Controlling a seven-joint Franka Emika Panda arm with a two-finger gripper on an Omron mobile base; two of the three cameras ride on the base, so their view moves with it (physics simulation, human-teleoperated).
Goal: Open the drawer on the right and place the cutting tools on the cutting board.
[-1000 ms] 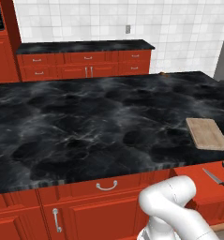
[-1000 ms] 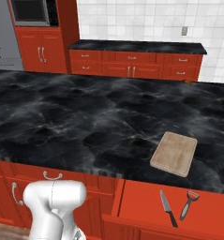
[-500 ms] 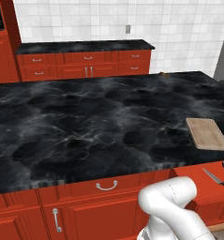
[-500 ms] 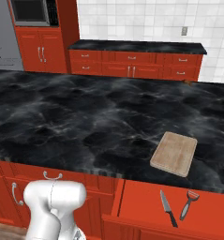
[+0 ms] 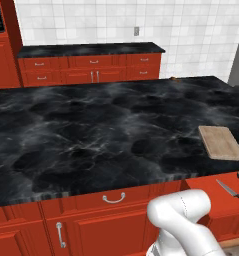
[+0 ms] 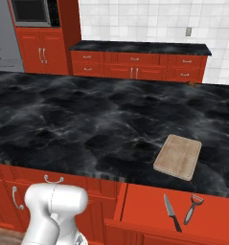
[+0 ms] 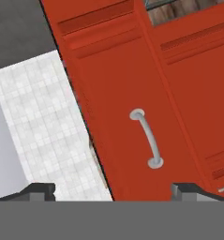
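Hand view hid most of the pincer: only two dark tips showed, set wide apart, holding nothing, facing a red drawer front with a curved silver handle. The drawer stood open below the table, knife and peeler inside, apart; the cutting board lay on the table just behind.

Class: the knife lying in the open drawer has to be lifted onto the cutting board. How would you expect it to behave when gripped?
The knife looks slim and rigid, so it probably won't flex. Lying flat on the drawer floor, it may slide when nudged. Its thin blade offers little to grip; the black handle seems safer.
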